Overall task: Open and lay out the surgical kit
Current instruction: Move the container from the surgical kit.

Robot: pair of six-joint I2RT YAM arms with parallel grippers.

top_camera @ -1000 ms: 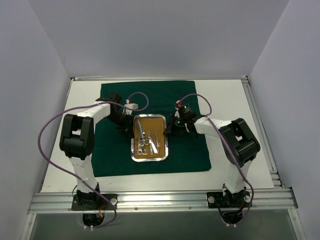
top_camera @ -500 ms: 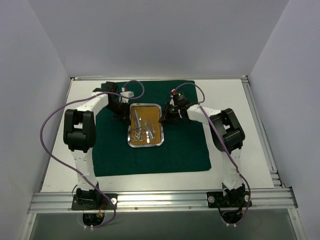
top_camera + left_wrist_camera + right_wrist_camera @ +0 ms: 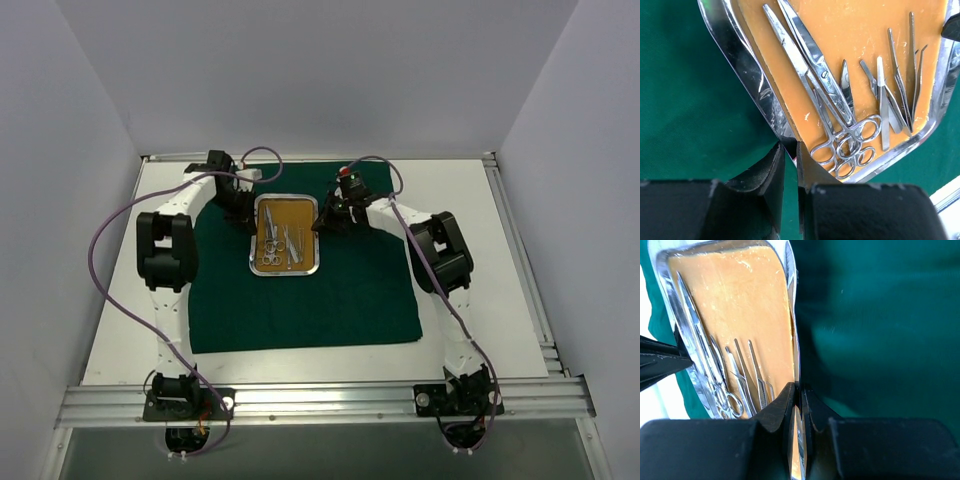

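The surgical kit's dark green cloth (image 3: 300, 310) lies spread flat on the table. Its steel tray (image 3: 286, 198) with the orange-brown floor is over the cloth's far half. Inside it lie scissors (image 3: 825, 87), several ring-handled instruments (image 3: 272, 250) and tweezers (image 3: 900, 95). My left gripper (image 3: 249, 216) is shut on the tray's left rim (image 3: 740, 55), with the rim pinched between the fingers at the left gripper (image 3: 790, 147). My right gripper (image 3: 322, 218) is shut on the right rim, the thin steel edge running between the jaws at the right gripper (image 3: 799, 390). The instruments (image 3: 725, 375) sit toward the tray's near end.
White table (image 3: 460, 190) borders the cloth on both sides, with grey walls around it. An aluminium rail (image 3: 320, 400) runs along the near edge by the arm bases. Purple cables (image 3: 105, 240) loop off both arms. The cloth's near half (image 3: 880, 315) holds nothing.
Both arms have stretched away from their bases, moving the tray between them from the cloth's middle toward its far edge. The instruments stayed inside.
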